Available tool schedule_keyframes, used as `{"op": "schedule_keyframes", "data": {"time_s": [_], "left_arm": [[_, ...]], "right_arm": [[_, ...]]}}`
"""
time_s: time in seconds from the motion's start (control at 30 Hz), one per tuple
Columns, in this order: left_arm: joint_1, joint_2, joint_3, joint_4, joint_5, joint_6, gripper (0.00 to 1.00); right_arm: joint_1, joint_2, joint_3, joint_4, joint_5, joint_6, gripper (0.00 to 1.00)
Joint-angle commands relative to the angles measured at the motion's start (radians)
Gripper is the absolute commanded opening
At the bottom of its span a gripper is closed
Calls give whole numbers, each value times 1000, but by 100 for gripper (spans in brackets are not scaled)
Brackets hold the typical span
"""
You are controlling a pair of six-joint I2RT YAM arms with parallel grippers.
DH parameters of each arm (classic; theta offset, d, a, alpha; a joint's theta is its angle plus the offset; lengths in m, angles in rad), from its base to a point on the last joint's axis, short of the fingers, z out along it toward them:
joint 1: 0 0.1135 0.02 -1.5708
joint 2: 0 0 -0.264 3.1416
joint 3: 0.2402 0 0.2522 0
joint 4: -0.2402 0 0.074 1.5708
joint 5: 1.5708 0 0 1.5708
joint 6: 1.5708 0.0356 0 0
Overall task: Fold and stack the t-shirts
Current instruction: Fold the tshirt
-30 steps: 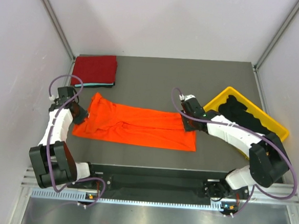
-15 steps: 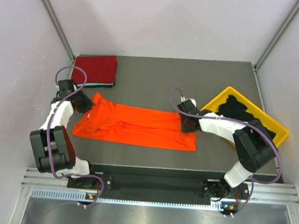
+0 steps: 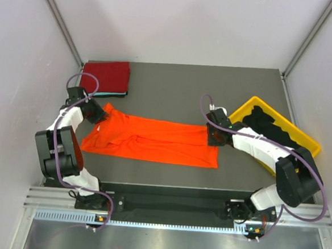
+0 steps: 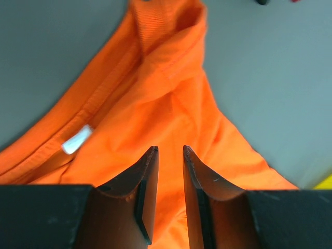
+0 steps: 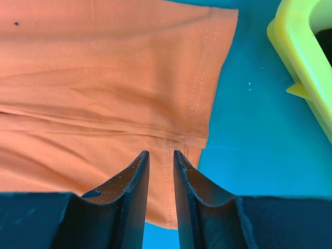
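Observation:
The bright orange t-shirt (image 3: 153, 139) lies folded into a long strip across the table's front middle. My left gripper (image 3: 98, 115) hovers over its collar end (image 4: 155, 93), jaws a narrow gap apart and empty. My right gripper (image 3: 213, 136) hovers over the hem end (image 5: 104, 78), jaws also a narrow gap apart and empty. A folded dark red t-shirt (image 3: 105, 77) lies at the back left on a teal one (image 3: 108, 93). Several black t-shirts (image 3: 268, 129) lie in the bin.
The yellow plastic bin (image 3: 253, 100) stands at the right, close to my right gripper; its rim shows in the right wrist view (image 5: 301, 57). Grey table (image 3: 174, 91) spreads behind the orange shirt. White walls enclose the left, back and right.
My right gripper has shifted a little to the right at the hem end. My left gripper has moved slightly back and right toward the collar. The orange shirt lies unchanged.

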Motion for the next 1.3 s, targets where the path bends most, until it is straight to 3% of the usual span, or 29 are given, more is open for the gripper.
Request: {"op": "schedule_keyframes", "data": {"time_s": [0.0, 0.3, 0.6, 0.77, 1.0, 1.27], "left_arm": [[-16, -33, 28, 103, 89, 12, 30], [-122, 4, 33, 197, 181, -11, 30], [-128, 143, 54, 183, 112, 24, 29], [-131, 175, 62, 174, 40, 43, 28], [-129, 237, 76, 139, -50, 77, 27], [-129, 252, 71, 142, -49, 72, 27]], "right_arm": [[-19, -48, -16, -27, -43, -17, 26], [-35, -45, -105, 17, -86, -19, 25], [-39, -57, -161, 37, -70, -13, 22], [-43, -97, -184, 28, -35, -7, 1], [-45, -153, -233, 35, -32, 35, 0], [-43, -150, -282, 74, -38, 95, 5]]}}
